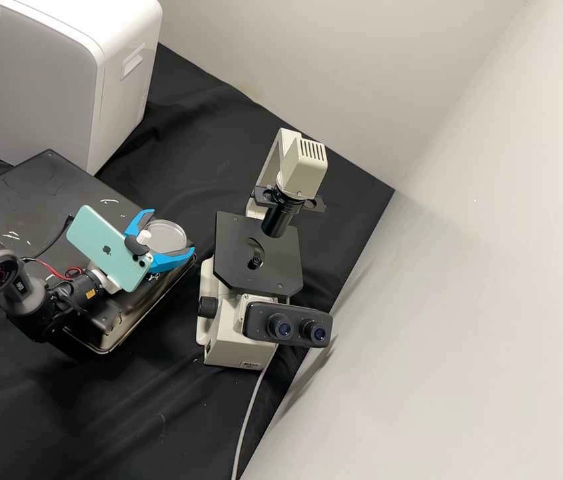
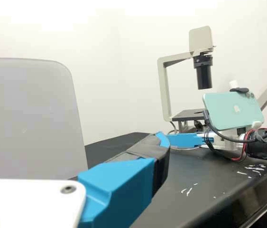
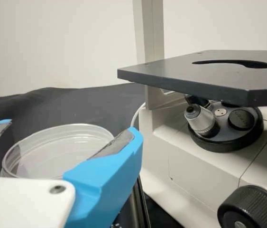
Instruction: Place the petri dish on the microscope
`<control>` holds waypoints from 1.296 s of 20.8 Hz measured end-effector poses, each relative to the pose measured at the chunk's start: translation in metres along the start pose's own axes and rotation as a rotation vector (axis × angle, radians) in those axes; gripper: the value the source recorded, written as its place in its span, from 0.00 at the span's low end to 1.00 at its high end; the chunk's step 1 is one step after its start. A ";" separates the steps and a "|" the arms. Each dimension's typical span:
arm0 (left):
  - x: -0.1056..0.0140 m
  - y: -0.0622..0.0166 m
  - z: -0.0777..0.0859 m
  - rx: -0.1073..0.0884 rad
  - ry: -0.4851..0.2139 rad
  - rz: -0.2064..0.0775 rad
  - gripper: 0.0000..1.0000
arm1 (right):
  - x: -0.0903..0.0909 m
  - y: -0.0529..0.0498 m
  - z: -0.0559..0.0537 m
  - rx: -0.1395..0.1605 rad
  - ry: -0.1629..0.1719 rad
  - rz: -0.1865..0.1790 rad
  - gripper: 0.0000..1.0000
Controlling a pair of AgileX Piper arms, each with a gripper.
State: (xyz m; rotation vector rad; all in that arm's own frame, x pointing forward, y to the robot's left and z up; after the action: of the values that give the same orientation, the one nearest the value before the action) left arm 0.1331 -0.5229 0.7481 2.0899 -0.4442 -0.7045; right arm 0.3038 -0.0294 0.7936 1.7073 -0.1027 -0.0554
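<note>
The clear petri dish (image 1: 163, 235) (image 3: 57, 147) sits at the right edge of a black raised platform (image 1: 28, 193), between the two blue fingers of my right gripper (image 1: 160, 239) (image 3: 62, 137). The pads press its rim on both sides, so the gripper is shut on it. The beige microscope (image 1: 254, 293) stands just right of the dish, its black stage (image 1: 258, 257) (image 3: 209, 78) higher than the dish. My left gripper (image 2: 74, 135) is open with nothing between its fingers; it looks along the platform (image 2: 209, 180) toward the right gripper (image 2: 185, 140) and the microscope (image 2: 195, 61).
A large white appliance (image 1: 54, 73) (image 2: 29, 118) stands at the back left. A mint-green phone (image 1: 104, 247) (image 2: 233, 110) rides on the right wrist. The microscope's condenser (image 1: 274, 217) hangs over the stage. Its grey cable (image 1: 248, 413) trails off the front of the black cloth.
</note>
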 end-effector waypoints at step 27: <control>0.000 0.0005 -0.004 0.007 0.024 0.003 1.00 | -0.028 0.064 -0.042 -0.011 0.123 0.184 0.00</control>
State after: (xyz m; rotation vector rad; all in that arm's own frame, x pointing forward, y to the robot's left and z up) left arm 0.1359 -0.5204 0.7507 2.1022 -0.4366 -0.6762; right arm 0.2778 0.0060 0.8619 1.6796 -0.1671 0.1854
